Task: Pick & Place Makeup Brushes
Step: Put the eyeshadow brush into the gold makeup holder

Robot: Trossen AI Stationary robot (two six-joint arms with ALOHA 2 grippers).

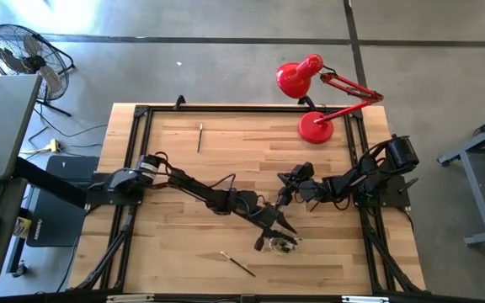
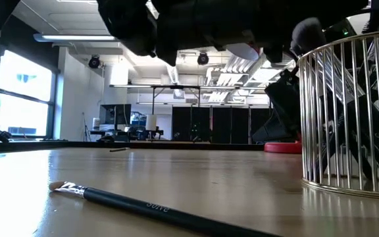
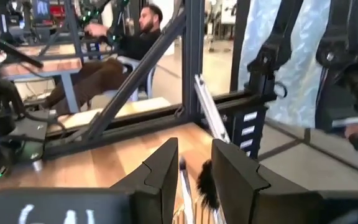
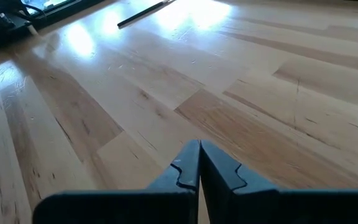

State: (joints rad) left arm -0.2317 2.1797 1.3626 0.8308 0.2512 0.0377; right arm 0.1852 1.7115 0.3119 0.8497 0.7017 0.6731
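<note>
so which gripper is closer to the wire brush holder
Left. The left gripper hangs right over the wire holder near the table's front edge. The right gripper, shut, sits farther back over bare wood.
</note>
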